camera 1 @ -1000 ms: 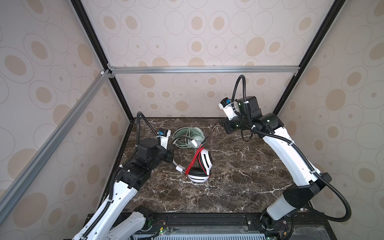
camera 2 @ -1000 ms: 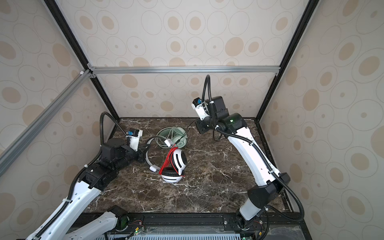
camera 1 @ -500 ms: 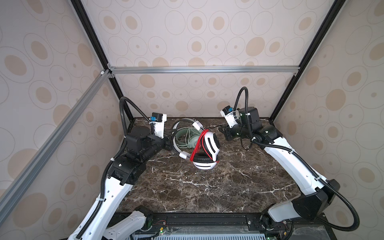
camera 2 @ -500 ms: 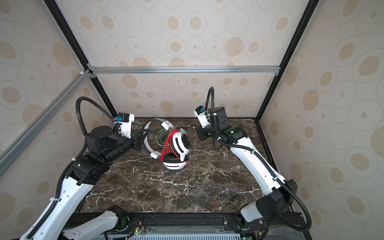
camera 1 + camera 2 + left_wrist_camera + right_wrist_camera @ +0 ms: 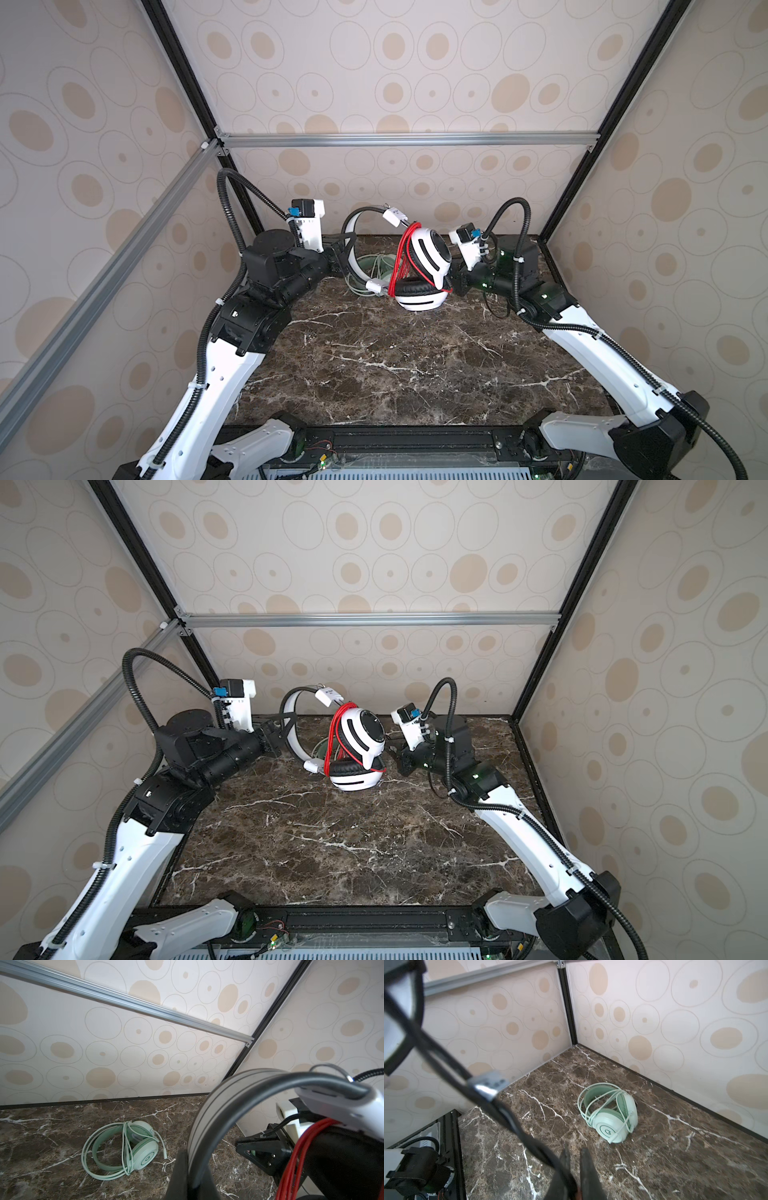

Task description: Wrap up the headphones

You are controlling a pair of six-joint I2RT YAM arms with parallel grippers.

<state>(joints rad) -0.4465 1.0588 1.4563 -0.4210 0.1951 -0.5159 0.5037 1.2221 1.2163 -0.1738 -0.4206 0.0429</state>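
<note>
Lifted off the marble since a second ago, the white-and-black headphones (image 5: 422,270) are now hanging toward the back of the table, and the right gripper (image 5: 455,284) has dropped from high up to just beside their cups. Nearest, the glossy dark-brown marble tabletop (image 5: 395,365) is showing thin white veins. Beyond it, the headset's smooth white shells and black padded cushions are sitting folded one over the other, with the thin red cable (image 5: 400,266) looping round them in several strands. The left gripper (image 5: 343,259) is clamping tight on the curved grey headband (image 5: 207,1118). The right gripper's fingers are standing almost together, pinching a dark blurred strand (image 5: 517,1124) that is running into the slit between them. Farthest back, the matte mint-green headphones (image 5: 143,1147) are lying flat near the back wall (image 5: 415,174), their pale cable coiled round them.
</note>
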